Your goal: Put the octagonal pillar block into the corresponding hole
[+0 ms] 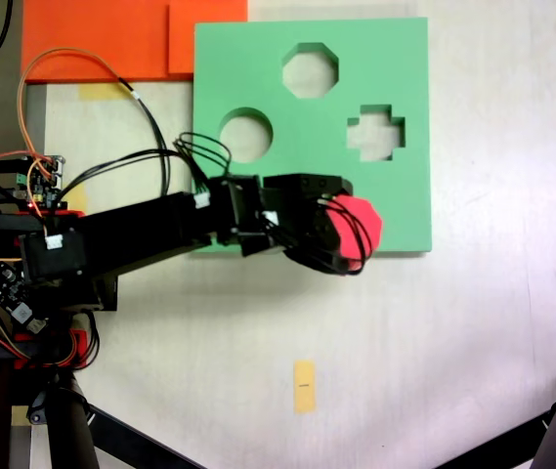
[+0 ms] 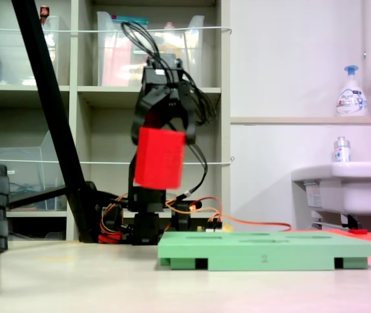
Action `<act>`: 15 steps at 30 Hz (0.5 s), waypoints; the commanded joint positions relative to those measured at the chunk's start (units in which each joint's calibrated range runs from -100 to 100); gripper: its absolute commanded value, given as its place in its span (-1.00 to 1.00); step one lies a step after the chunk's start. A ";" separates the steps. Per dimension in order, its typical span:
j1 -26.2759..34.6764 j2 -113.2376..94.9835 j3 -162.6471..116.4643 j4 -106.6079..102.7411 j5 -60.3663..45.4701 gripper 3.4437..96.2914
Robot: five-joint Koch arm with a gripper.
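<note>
My gripper (image 1: 341, 233) (image 2: 161, 134) is shut on the red octagonal pillar block (image 1: 360, 223) (image 2: 160, 158) and holds it high in the air. In the first exterior view the block hangs over the near edge of the green foam board (image 1: 405, 68), with my gripper covering the square cutout. The board (image 2: 270, 248) lies flat on the table. Its eight-sided hole (image 1: 310, 70) sits at the top middle of the board in the first exterior view, well beyond the block. A round cutout (image 1: 246, 135) and a cross cutout (image 1: 375, 132) lie between.
Orange foam sheets (image 1: 111, 39) lie at the top left of the first exterior view, next to the board. A yellow tape mark (image 1: 304, 387) is on the table below the arm. Loose wires (image 1: 121, 98) loop from the arm's base. A black tripod leg (image 2: 51, 111) stands at the second exterior view's left.
</note>
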 commanded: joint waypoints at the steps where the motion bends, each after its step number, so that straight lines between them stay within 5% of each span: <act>1: 1.95 -1.21 3.73 10.16 -0.29 -0.64; 15: 11.33 2.84 1.24 9.39 0.00 -0.64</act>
